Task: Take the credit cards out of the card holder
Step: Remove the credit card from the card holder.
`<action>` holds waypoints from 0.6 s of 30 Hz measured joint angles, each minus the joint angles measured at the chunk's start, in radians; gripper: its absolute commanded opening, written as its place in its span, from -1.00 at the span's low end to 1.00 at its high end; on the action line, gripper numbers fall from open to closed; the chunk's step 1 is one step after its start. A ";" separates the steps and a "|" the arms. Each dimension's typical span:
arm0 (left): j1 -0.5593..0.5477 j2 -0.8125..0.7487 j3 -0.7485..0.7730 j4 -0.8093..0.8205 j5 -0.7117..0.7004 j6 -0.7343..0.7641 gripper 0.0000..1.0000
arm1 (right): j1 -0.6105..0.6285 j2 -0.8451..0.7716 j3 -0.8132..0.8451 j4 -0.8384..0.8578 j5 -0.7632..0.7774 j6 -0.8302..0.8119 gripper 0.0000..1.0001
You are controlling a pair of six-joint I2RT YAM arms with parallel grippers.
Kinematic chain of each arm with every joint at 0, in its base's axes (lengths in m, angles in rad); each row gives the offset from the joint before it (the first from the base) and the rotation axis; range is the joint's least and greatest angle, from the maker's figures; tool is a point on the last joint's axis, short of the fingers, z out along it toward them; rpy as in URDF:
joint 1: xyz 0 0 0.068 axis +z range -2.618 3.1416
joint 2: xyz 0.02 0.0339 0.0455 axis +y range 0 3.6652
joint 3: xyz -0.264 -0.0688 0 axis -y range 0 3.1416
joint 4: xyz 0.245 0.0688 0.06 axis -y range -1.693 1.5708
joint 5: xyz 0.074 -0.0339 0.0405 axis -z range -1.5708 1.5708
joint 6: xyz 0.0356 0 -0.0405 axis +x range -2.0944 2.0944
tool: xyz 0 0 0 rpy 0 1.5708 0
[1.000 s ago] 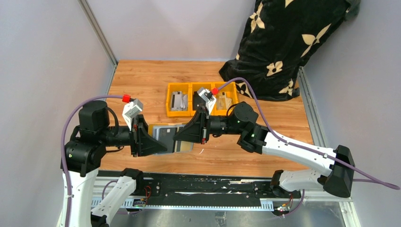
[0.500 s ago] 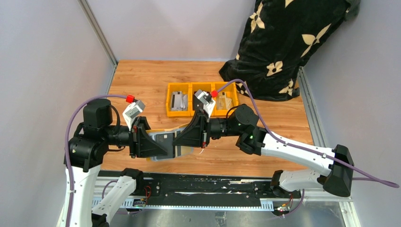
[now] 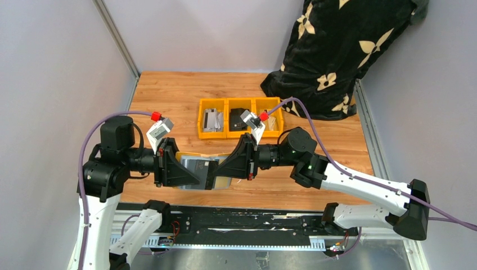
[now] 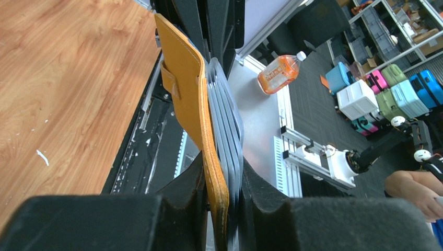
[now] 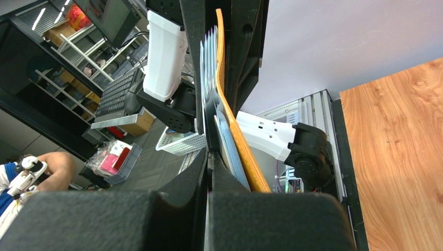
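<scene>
The mustard-tan card holder (image 3: 191, 155) hangs in the air between my two arms, over the table's near edge. My left gripper (image 3: 196, 175) is shut on its left end. The left wrist view shows those jaws (image 4: 222, 191) clamping the tan cover (image 4: 188, 99) together with the stacked grey layers (image 4: 229, 120) inside it. My right gripper (image 3: 219, 171) meets the holder's right end. In the right wrist view its pads (image 5: 209, 170) are pressed together on the thin edge of one of the credit cards (image 5: 202, 63), with more pale blue-grey cards (image 5: 230, 151) and the tan cover (image 5: 245, 157) beside them.
Three orange-yellow bins (image 3: 226, 135) sit side by side at mid-table, one holding grey items (image 3: 212, 119), one a black wallet (image 3: 239, 115). A black floral bag (image 3: 343, 50) fills the back right corner. Grey walls stand left and right, and a black rail (image 3: 236, 222) runs along the near edge.
My right gripper has stayed shut and drawn back a little to the right with its arm. The holder, still in my left gripper, now sits slightly nearer the table's front edge.
</scene>
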 measured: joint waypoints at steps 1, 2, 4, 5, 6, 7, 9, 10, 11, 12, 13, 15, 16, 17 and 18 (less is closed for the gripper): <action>0.000 -0.002 0.001 0.000 0.001 0.000 -0.66 | 0.000 -0.006 -0.001 -0.005 0.000 -0.003 -1.00; 0.000 -0.004 0.002 0.001 0.003 0.000 -0.66 | 0.000 -0.010 -0.002 -0.010 0.000 -0.005 -1.00; 0.000 -0.007 0.003 0.002 0.003 -0.001 -0.66 | 0.000 -0.011 -0.002 -0.010 -0.002 -0.006 -1.00; 0.000 -0.008 0.004 0.003 0.001 -0.002 -0.70 | 0.000 -0.011 -0.002 -0.010 -0.003 -0.006 -1.00; 0.000 -0.008 0.004 0.003 -0.001 -0.002 -0.76 | 0.000 -0.011 -0.002 -0.010 -0.003 -0.006 -0.88; 0.000 -0.008 0.004 0.003 -0.001 -0.003 -0.84 | 0.000 -0.011 -0.002 -0.010 -0.003 -0.006 -0.65; 0.000 -0.008 0.005 0.002 -0.005 -0.003 -0.99 | 0.000 -0.008 -0.002 -0.008 -0.003 -0.002 -0.24; 0.000 -0.008 0.006 0.003 -0.008 -0.003 -1.00 | 0.002 -0.006 -0.002 -0.007 -0.004 0.004 -0.12; 0.000 -0.008 0.007 0.003 -0.016 -0.003 -1.00 | 0.005 -0.002 -0.002 -0.003 -0.005 0.007 -0.04; 0.000 -0.008 0.007 0.004 -0.025 -0.003 -1.00 | 0.008 0.005 -0.002 0.003 -0.008 0.010 0.00; 0.000 -0.008 0.008 0.004 -0.033 -0.003 -1.00 | 0.011 0.010 -0.002 0.008 -0.011 0.016 0.02; 0.000 -0.008 0.008 0.005 -0.050 -0.003 -1.00 | 0.015 0.019 -0.002 0.026 -0.014 0.025 -0.06; 0.000 -0.008 0.008 0.005 -0.060 -0.003 -1.00 | 0.018 0.027 -0.002 0.040 -0.017 0.031 -0.15; 0.000 -0.008 0.008 0.005 -0.066 -0.003 -1.00 | 0.020 0.033 -0.002 0.050 -0.019 0.033 -0.24; 0.000 -0.008 0.009 0.006 -0.070 -0.003 -1.00 | 0.021 0.041 -0.002 0.061 -0.019 0.040 -0.36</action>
